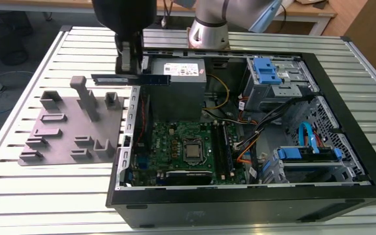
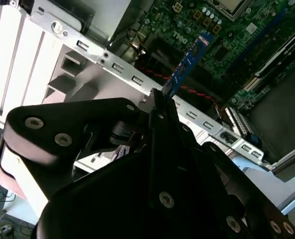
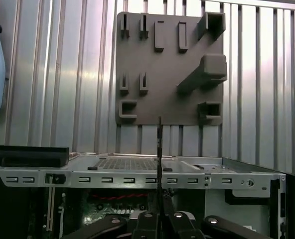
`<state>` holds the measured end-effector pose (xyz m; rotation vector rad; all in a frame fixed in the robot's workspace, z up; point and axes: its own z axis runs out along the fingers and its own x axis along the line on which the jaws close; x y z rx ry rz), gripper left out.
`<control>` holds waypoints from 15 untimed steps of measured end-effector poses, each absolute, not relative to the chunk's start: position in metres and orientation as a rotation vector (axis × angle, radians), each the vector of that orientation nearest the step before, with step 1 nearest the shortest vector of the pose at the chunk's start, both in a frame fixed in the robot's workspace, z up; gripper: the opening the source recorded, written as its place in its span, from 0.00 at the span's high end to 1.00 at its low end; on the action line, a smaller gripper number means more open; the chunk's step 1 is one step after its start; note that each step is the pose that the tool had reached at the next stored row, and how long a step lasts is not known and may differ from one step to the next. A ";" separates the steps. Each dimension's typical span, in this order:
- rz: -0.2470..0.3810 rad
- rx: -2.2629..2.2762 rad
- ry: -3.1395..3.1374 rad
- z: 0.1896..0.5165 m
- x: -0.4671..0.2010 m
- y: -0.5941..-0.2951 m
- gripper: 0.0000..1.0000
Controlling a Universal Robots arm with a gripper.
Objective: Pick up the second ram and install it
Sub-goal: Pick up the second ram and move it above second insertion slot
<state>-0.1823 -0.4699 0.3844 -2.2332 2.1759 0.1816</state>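
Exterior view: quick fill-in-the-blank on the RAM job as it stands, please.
1. The claw is ____ on the second ram.
2. The ram is held in the air ____ the rim of the open computer case, not seated in the motherboard.
3. The grey fixture plate lies on the exterior view's ____ of the case.
Missing words: shut; above; left.

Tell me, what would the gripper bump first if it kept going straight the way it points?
Probably the computer case's metal edge rail. The gripper points down, shut on the second ram, which hangs over that rail and would likely touch first. Depth is unclear, though.
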 end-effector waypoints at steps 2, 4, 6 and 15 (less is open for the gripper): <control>0.184 -2.234 2.177 0.381 -0.175 -0.470 0.86; 0.187 -2.235 2.178 0.378 -0.168 -0.470 0.86; 0.188 -2.236 2.179 0.375 -0.162 -0.470 0.86; 0.190 -2.236 2.179 0.373 -0.136 -0.470 0.86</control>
